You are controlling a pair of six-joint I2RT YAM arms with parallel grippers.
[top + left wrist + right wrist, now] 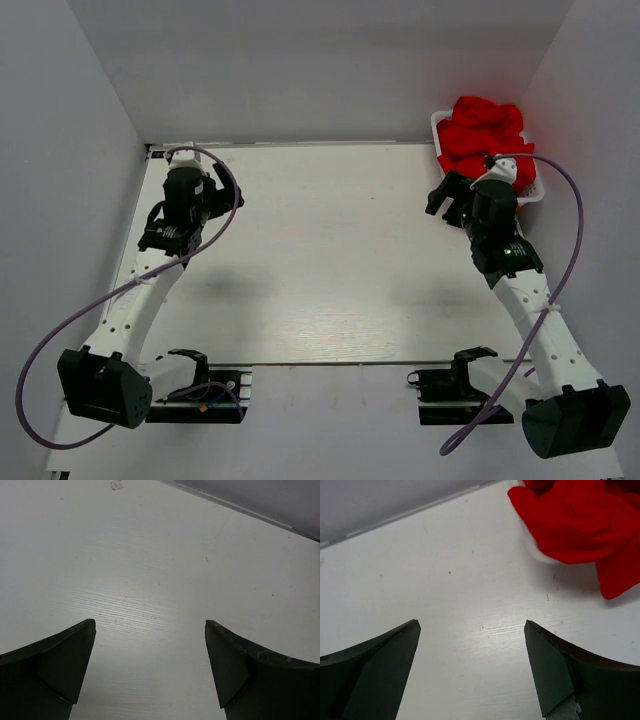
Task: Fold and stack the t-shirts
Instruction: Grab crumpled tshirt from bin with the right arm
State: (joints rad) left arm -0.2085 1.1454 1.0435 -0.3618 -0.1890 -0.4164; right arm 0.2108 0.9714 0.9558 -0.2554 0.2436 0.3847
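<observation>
Red t-shirts (485, 130) sit in a crumpled heap in a white mesh basket (437, 124) at the far right corner of the desk (320, 270). None has been laid out, folded or stacked.

We judge the task to be at its first step, fetching a shirt from the basket. The right pincer (471, 623) hangs over bare desk just to the left of the basket. Its jaws are spread wide and hold nothing. In its wrist view, red cloth spills over the basket's rim at the upper right. The left pincer (150, 623) waits over the far left part of the desk, well apart from the shirts, also wide open and holding nothing.

The next move likely falls to the right arm. It would need to reach right and farther back into the heap, close on a single fold and draw one shirt out to the middle of the desk. Soft, tangled cloth may bring a second shirt along.

We cannot count the shirts, as they merge into one red mass. The right arm covers the near edge of the heap from above, and the right wrist view cuts the cloth off at the top and right. Cloth hides most of the basket. We cannot judge how high either pincer is above the desk.
</observation>
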